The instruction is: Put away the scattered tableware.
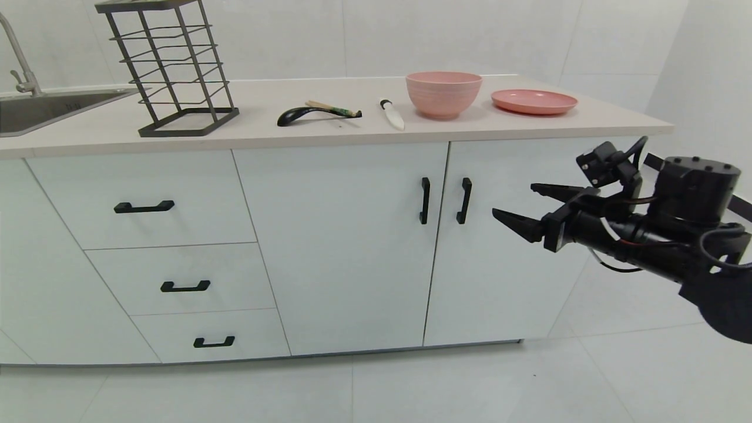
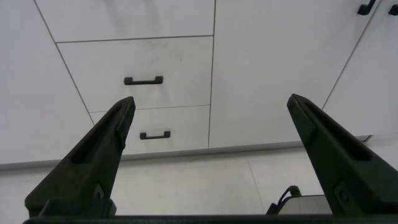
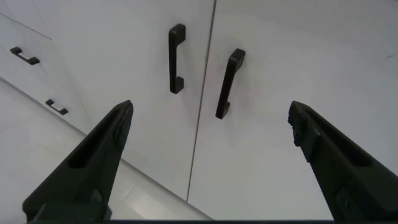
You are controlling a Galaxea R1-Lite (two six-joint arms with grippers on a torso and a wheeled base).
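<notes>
**Both claws released, tableware lying on the counter**

Nearest to us, at the right middle of the head view, the right gripper (image 1: 512,200) hangs in front of the white cabinet (image 1: 352,247). Its two black fingers are spread wide and hold nothing. It points toward the two black vertical door handles (image 1: 424,201) at the centre of the frame, and stays well apart from them.

We see the left gripper (image 2: 211,99) in its own wrist view, likewise released and empty. It faces the lower white drawers (image 2: 143,59) with their short black handles, above the pale tiled floor (image 2: 205,186).

Everything to be put away lies higher up, along the beige countertop (image 1: 264,136) across the upper part of the head view. At the upper right sits the flat round pink plate (image 1: 534,101). Just left of it, not touching, stands the deep ribbed pink bowl (image 1: 443,94), upright.

Left of the bowl lies a slim white knife-shaped utensil with a black end (image 1: 392,114). Farther left, near the upper centre, is the glossy black spoon (image 1: 299,114). A pair of wooden chopsticks with green tips (image 1: 332,109) rests across its handle.

At the upper left stands the tall black wire rack (image 1: 173,70). Beyond it, at the left edge, are the steel sink (image 1: 53,108) and its grey tap (image 1: 17,59).
</notes>
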